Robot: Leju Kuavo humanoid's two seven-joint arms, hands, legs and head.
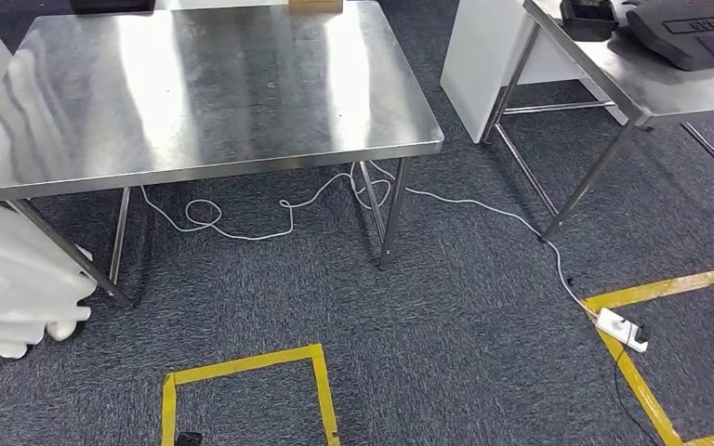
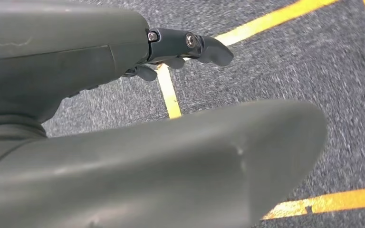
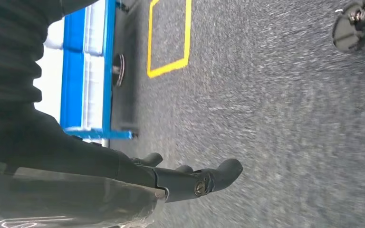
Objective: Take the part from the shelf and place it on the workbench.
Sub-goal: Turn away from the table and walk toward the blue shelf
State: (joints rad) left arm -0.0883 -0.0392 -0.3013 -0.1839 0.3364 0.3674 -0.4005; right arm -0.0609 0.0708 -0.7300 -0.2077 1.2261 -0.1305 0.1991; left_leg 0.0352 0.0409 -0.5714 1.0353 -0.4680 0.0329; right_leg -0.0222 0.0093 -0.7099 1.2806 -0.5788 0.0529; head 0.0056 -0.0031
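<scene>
The steel workbench (image 1: 195, 93) stands ahead of me in the head view, its top bare. My right hand (image 3: 190, 178) hangs over the carpet in the right wrist view. Its dark fingers (image 3: 223, 171) reach forward from the hand's own dark shell, which is wrapped in shiny, crinkled plastic. The hand holds nothing. My left hand (image 2: 180, 50) hangs above the floor with its fingers (image 2: 209, 47) stretched out and the thick grey thumb (image 2: 171, 166) apart from them, nothing between them.
A second steel table (image 1: 669, 84) with black devices stands at the right. A white cable (image 1: 353, 195) runs under the workbench to a power strip (image 1: 623, 330). Yellow tape squares (image 1: 242, 367) mark the carpet. White cloth (image 1: 9, 288) hangs at left. A blue shelf cart (image 3: 88, 71) stands behind.
</scene>
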